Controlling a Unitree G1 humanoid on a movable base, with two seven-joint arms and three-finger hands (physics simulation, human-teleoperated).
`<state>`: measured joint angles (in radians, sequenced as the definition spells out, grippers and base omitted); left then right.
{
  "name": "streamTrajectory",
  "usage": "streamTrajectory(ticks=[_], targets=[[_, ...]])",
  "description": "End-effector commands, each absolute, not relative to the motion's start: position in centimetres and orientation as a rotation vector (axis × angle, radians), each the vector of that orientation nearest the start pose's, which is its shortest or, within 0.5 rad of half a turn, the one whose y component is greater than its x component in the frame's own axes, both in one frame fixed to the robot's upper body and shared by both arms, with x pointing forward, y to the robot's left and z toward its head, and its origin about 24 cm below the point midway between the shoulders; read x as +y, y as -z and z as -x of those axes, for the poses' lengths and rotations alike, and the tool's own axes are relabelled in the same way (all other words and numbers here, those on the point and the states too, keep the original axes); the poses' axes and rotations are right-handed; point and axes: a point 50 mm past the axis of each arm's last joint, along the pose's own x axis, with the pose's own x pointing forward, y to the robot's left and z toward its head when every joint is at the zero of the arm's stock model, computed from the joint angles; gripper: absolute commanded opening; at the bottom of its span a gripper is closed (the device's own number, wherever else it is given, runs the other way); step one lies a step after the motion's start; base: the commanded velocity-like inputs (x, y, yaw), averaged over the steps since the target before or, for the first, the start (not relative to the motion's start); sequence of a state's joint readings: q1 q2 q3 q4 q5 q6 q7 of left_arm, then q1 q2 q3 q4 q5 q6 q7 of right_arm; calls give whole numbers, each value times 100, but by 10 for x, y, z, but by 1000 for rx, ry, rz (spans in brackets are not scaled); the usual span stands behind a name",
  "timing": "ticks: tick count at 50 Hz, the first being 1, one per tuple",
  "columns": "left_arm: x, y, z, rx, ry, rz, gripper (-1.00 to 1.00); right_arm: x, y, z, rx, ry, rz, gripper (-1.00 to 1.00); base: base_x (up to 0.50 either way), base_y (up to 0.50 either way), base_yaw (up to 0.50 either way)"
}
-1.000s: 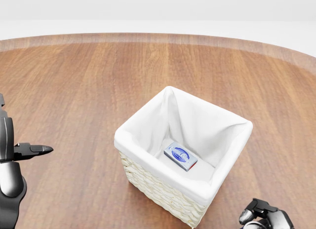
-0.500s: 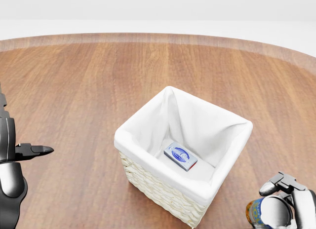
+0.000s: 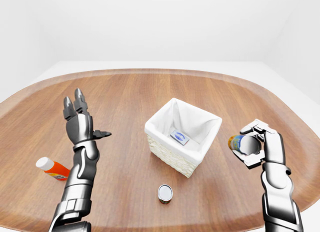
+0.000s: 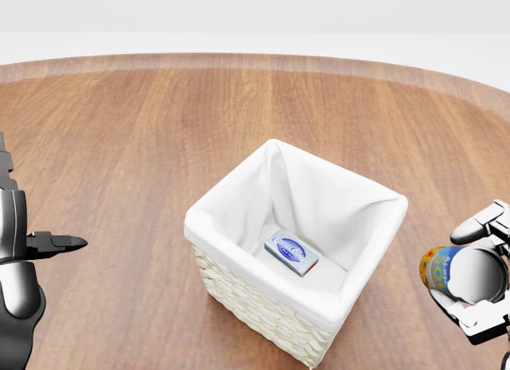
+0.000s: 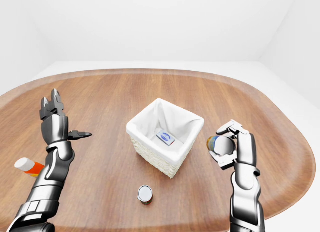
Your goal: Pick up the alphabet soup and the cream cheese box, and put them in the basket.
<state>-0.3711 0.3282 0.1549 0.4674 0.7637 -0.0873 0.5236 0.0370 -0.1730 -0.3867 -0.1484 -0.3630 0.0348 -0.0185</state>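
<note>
Alphabet soup (image 4: 448, 275) is a can, held off the bench by the right robot hand (image 3: 256, 143), lying roughly on its side, to the right of the basket (image 4: 239, 302) and about level with its rim in the head view. Fingers (image 4: 480, 220) wrap the curved wall, pinching the can. Likely rigid metal, moderately heavy, smooth and a bit slippery; the grip around the mid-body looks right, and crushing seems unlikely. Cream cheese box (image 4: 292, 253) already lies flat on the white liner inside the basket; probably light cardboard, dentable. The can should drop in beside it, not on it.

Left robot hand (image 3: 78, 115) is raised, fingers spread, holding nothing, well left of the basket. On the bench (image 3: 120, 92): a small can (image 3: 165, 193) standing near the bottom edge and an orange bottle (image 3: 53, 168) lying at far left, both untouched.
</note>
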Motion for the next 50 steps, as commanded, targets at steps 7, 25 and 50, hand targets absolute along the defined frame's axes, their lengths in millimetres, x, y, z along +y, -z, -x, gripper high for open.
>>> streamTrajectory(ticks=[7,25,50], targets=[[254,-86,-313,-206,-568,-1021,100,-255,-144,-244,-270,395,573,-100,0,0,0],[254,-85,-314,-200,-560,-1029,100,-227,-199,-249,-480,257,697,-100,0,0,0],[253,-88,-313,-214,-567,-1020,100,-183,-238,-282,-536,-7,946,-100,0,0,0]])
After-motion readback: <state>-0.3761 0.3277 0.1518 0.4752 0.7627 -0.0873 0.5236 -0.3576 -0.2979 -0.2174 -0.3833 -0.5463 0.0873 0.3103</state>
